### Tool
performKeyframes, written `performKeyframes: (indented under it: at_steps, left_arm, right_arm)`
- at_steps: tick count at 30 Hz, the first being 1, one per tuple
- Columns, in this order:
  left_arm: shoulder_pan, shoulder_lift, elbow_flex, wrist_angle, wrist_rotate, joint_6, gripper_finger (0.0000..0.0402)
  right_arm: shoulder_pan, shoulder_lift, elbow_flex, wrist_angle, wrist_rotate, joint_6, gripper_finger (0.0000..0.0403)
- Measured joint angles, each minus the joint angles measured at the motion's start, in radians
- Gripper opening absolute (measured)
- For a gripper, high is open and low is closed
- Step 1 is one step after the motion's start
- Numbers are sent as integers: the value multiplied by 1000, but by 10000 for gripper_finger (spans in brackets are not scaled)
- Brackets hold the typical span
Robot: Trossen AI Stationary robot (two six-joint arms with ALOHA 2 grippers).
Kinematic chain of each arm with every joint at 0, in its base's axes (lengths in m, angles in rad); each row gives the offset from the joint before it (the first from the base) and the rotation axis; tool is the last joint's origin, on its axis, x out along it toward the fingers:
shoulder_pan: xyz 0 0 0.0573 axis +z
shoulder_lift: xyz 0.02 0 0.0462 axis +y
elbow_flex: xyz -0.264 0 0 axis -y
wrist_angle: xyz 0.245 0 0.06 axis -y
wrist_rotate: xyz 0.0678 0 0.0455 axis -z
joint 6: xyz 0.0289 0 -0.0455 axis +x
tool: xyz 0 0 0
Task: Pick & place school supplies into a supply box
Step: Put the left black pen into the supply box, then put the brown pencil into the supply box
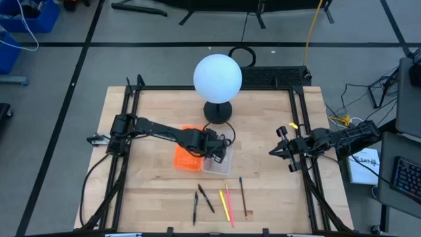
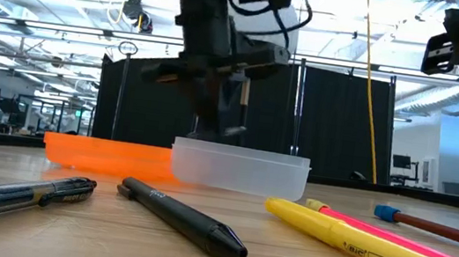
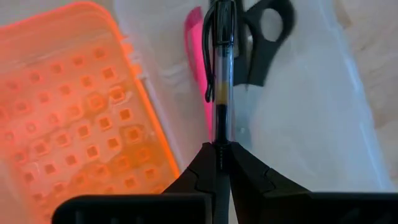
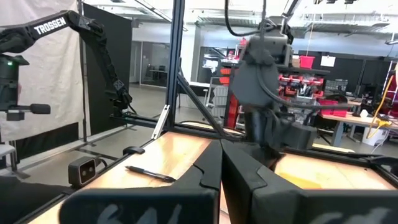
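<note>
Hovering over supply box (image 3: 348, 112): left gripper (image 3: 222, 155) pinched shut on black pen (image 3: 222, 68), pen running straight out ahead of fingertips, long axis in line with box length, over scissors (image 3: 264, 37) and pink pen (image 3: 198, 56) inside. Risk: release from height, pen bounces out or lands on orange panel (image 3: 68, 106) beside. Right gripper (image 4: 221, 163) closed, empty, waiting well apart.

A black clear-barrelled pen (image 3: 222, 74) is hanging over the shallow translucent plastic tray (image 3: 323, 124) at frame centre, holding black-handled scissors (image 3: 267, 34).
</note>
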Motion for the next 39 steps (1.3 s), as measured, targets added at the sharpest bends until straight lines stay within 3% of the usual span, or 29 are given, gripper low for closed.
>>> performKeyframes:
  at_steps: [15,30,36,39]
  left_arm:
    - [31,54,-27,140,70,41,31]
    - [23,54,-26,153,96,57,122]
    - [9,-15,-10,150,217,178,140]
    - [-55,-92,-10,143,185,185,128]
  right_arm:
    - [0,1,0,1,0,-19,0]
    - [0,6,0,2,0,-15,0]
    - [0,6,0,-1,0,-15,0]
    - [0,7,0,-4,0,-15,0]
